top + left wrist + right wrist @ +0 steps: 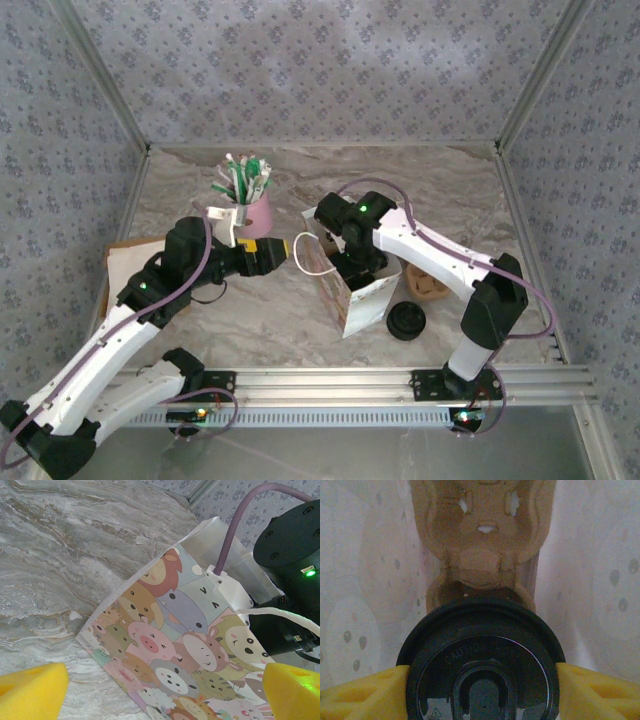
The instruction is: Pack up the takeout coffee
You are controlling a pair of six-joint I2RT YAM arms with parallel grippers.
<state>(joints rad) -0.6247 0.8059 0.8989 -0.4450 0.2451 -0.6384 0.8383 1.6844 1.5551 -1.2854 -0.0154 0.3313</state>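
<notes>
Right claw [480, 695]: your yellow fingers [365, 692] are closed on the coffee [480, 660], one pressing each side of its black lid. Only the lid shows, facing the wrist camera. The coffee is down inside the bag [365, 300], and a brown pulp carrier [482, 545] sits just behind it, between the white walls.

The bag stands upright about mid-surface [450, 190], a little toward the right edge, with its mouth open around your right wrist.

Left claw [283, 250]: spread wide and holding nothing. It hovers just beside the bag's cartoon-animal face, near the white handle [280, 616].

A second black-lidded coffee stands just beside the bag, toward the near edge. A pink cup [255, 215] of sticks stands beyond your left claw, toward the far edge.
</notes>
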